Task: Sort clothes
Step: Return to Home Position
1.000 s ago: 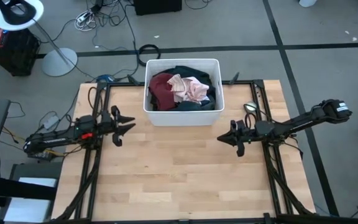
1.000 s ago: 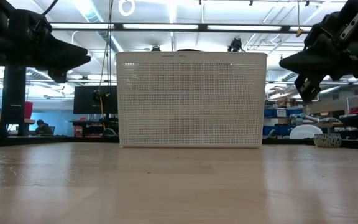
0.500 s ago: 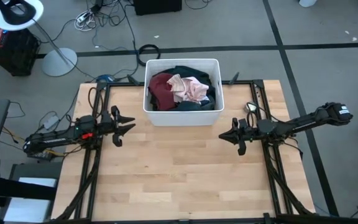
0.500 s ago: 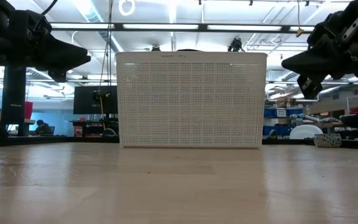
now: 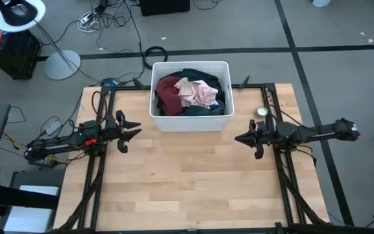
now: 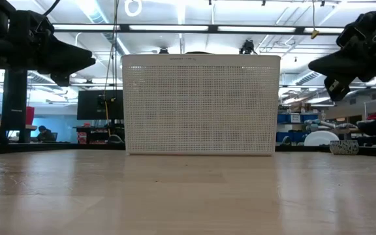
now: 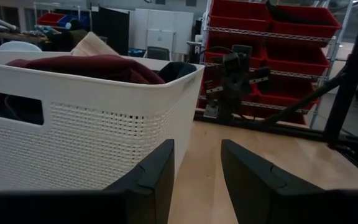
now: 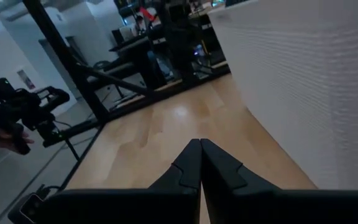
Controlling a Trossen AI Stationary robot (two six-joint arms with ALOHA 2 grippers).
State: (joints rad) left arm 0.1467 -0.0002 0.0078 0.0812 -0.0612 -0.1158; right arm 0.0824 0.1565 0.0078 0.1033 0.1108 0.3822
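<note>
- Hovering left of the white bin (image 5: 190, 123), the left gripper (image 5: 137, 129) was part open, empty; the right gripper (image 5: 239, 138), right of it, was pinched closed.
- Clothes (image 5: 188, 94) lay heaped inside the bin; either of the 2 arms swinging wide could have knocked it.
</note>
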